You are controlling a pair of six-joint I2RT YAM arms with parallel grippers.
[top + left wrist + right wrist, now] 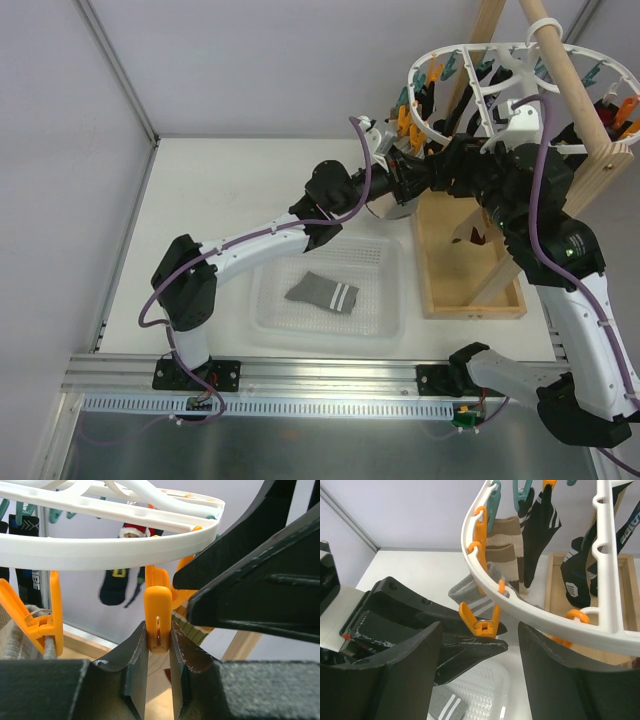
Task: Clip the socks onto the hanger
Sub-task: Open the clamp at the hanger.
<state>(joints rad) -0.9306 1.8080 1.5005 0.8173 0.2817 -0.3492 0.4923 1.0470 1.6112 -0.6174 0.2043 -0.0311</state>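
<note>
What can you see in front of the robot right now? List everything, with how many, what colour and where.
grey socks: two, grey with white stripes; one lying in the tray, the other hanging below the hanger's rim
hanger: one, white ring, on the wooden frame, far right
clips: many, orange and teal, around the ring; one orange clip sits between the left fingers
black socks: several, hanging from the hanger
beige sock: one, hanging beside the black ones
tray: one, clear plastic, mid table
wooden frame: one, pale wood, right of the tray
left gripper: shut on the orange clip
right gripper: open, facing that clip
</note>
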